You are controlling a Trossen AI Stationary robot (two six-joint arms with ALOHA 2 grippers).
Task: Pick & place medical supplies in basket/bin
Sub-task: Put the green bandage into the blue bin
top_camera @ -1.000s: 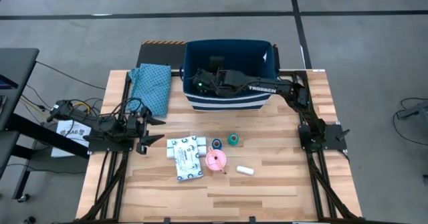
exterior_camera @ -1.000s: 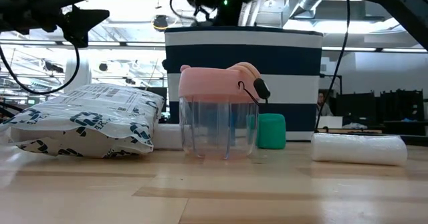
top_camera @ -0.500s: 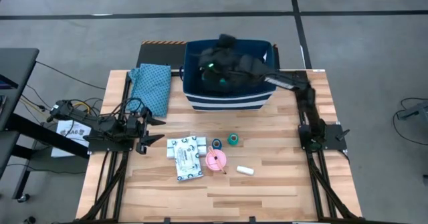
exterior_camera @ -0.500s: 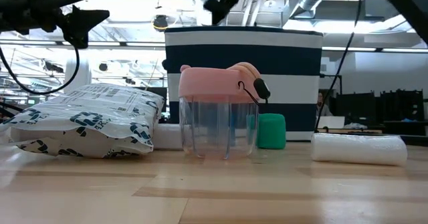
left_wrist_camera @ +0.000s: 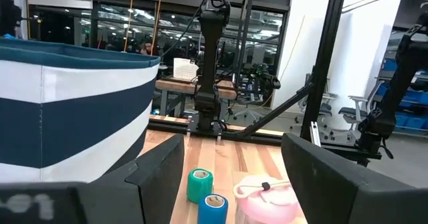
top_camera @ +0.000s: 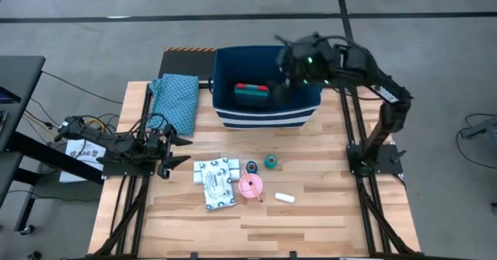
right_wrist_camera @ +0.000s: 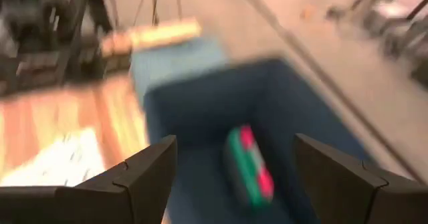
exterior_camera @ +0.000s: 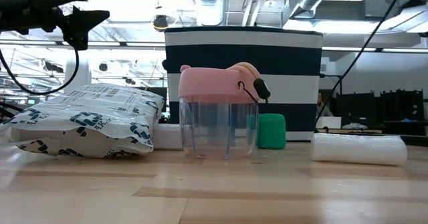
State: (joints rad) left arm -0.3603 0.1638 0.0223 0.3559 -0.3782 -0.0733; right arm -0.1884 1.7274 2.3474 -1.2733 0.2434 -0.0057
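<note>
Box (top_camera: 251,94) sits in the bin (top_camera: 225,116); right gripper (top_camera: 289,66) empty, jaws wide, at two o'clock; rolls (top_camera: 270,162) next.

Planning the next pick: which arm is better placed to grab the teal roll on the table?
Probably the right. Its tool hangs open above the bin, empty, the teal-and-red box already inside. The teal roll lies toward the right arm's side. The left tool waits at the table's left edge.

Right gripper (top_camera: 289,72) withdrawn from bin (top_camera: 264,112) interior, raised to bin's right rim, fingers spread, empty. Teal-and-red box (top_camera: 251,94) now exposed on bin floor, apart from gripper, to its left.
</note>
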